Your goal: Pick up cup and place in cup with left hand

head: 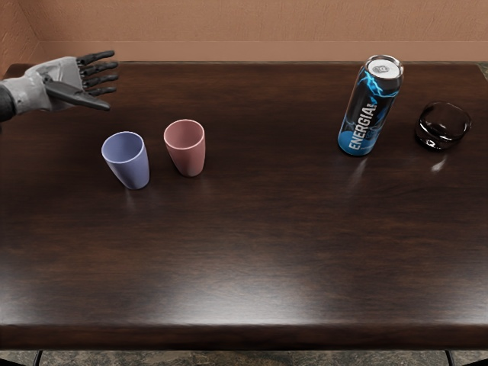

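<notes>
Left hand at far left of the worktop, coming in from the left edge, light grey back, dark fingers. Fingers spread, slight gaps between them, pointing right; thumb stretched out separately, toward lower right. Can't tell how high above the wood it is.

Blue cup upright on the worktop, left side, nearer the front than the hand, apart from it. Pink cup upright too, just right of the blue cup and a bit farther back; small gap between them, so neither is in the other. Both mouths face up.

Right side: can, upright, black and blue, "ENERGIA!" lettering, silvery top. Glass right of the can, near it, short, round, dark and see-through. Both well apart from the cups.

Worktop is dark brown wood, shiny along the front. Brownish wall behind, strip of speckled floor at the bottom.
</notes>
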Controlling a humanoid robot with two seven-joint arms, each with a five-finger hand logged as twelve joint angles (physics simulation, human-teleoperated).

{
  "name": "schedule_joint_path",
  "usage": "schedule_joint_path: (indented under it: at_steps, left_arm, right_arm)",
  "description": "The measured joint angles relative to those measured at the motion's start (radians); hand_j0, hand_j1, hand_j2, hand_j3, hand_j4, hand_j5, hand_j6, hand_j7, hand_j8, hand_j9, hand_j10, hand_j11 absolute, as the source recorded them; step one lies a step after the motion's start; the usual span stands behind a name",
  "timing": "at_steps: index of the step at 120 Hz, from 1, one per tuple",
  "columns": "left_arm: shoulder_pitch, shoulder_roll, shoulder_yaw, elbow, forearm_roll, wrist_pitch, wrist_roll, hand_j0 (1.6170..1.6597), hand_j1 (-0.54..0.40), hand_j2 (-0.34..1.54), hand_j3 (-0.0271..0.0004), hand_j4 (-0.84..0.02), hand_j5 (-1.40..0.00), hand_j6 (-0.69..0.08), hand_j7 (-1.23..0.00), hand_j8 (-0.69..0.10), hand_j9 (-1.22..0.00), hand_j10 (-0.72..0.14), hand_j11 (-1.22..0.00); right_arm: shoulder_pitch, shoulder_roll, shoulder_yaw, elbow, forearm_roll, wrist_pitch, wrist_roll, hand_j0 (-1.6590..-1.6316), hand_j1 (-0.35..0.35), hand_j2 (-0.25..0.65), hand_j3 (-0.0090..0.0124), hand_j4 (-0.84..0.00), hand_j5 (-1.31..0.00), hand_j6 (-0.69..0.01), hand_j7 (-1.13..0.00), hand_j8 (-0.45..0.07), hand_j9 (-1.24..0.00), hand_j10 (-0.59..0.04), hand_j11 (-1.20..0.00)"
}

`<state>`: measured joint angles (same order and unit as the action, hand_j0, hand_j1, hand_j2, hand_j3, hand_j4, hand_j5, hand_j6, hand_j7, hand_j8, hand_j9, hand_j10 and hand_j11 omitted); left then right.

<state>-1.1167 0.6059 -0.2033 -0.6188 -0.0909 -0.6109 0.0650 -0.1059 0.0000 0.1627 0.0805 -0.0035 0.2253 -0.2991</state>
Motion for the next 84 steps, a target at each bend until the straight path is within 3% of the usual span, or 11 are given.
schedule_joint_path:
  at_steps: [13, 28, 39, 56, 66, 70, 84]
  left_arm:
    - [0.006, 0.002, 0.007, 0.000, 0.001, 0.000, 0.026, 1.6581, 0.332, 0.00, 0.0000, -0.014, -0.02, -0.014, -0.02, -0.014, -0.02, -0.014, -0.02]
    - [0.000, 0.006, 0.010, 0.001, 0.004, 0.000, 0.128, 1.6581, 0.331, 0.00, 0.0000, -0.015, -0.02, -0.014, -0.02, -0.014, -0.02, -0.014, -0.02]
    - [-0.007, 0.005, 0.006, -0.001, 0.088, 0.000, 0.168, 1.6581, 0.331, 0.00, 0.0000, -0.015, -0.02, -0.015, -0.02, -0.015, -0.02, -0.015, -0.02]
    - [-0.034, 0.007, 0.000, -0.011, 0.183, 0.000, 0.188, 1.6581, 0.331, 0.00, 0.0000, -0.016, -0.02, -0.015, -0.02, -0.015, -0.02, -0.015, -0.02]
    - [-0.067, 0.027, 0.008, -0.059, 0.209, 0.000, 0.191, 1.6581, 0.331, 0.00, 0.0000, -0.016, -0.02, -0.016, -0.02, -0.016, -0.02, -0.015, -0.02]
    - [-0.100, 0.044, 0.029, -0.099, 0.215, 0.020, 0.190, 1.6581, 0.331, 0.00, 0.0000, -0.015, -0.02, -0.015, -0.02, -0.015, -0.02, -0.015, -0.02]
    - [-0.297, 0.034, 0.184, -0.225, 0.231, 0.137, 0.189, 1.6581, 0.331, 0.00, 0.0000, -0.015, -0.02, -0.015, -0.02, -0.015, -0.02, -0.015, -0.02]
  right_arm:
    - [0.000, 0.000, 0.001, 0.000, 0.001, 0.000, 0.000, -1.6581, -0.349, 0.000, 0.0000, 0.000, 0.00, -0.001, 0.00, 0.000, 0.00, 0.000, 0.00]
    - [0.000, 0.000, 0.000, -0.001, 0.001, 0.000, 0.000, -1.6581, -0.349, 0.000, 0.0000, 0.000, 0.00, -0.001, 0.00, 0.000, 0.00, 0.000, 0.00]
    - [0.000, 0.000, 0.000, -0.001, 0.001, 0.000, 0.000, -1.6581, -0.349, 0.000, 0.0000, 0.000, 0.00, 0.000, 0.00, 0.000, 0.00, 0.000, 0.00]
    - [0.000, 0.000, 0.000, -0.001, 0.001, 0.000, 0.000, -1.6581, -0.349, 0.000, 0.0000, 0.000, 0.00, 0.000, 0.00, 0.000, 0.00, 0.000, 0.00]
    - [0.000, 0.000, 0.000, -0.001, 0.001, 0.000, 0.000, -1.6581, -0.349, 0.000, 0.0000, 0.000, 0.00, -0.001, 0.00, 0.000, 0.00, 0.000, 0.00]
    - [0.000, 0.000, 0.000, -0.001, 0.001, 0.000, 0.000, -1.6581, -0.349, 0.000, 0.0000, 0.000, 0.00, 0.000, 0.00, 0.000, 0.00, 0.000, 0.00]
    - [0.000, 0.000, 0.000, -0.001, 0.001, 0.000, 0.000, -1.6581, -0.349, 0.000, 0.0000, 0.000, 0.00, 0.000, 0.00, 0.000, 0.00, 0.000, 0.00]
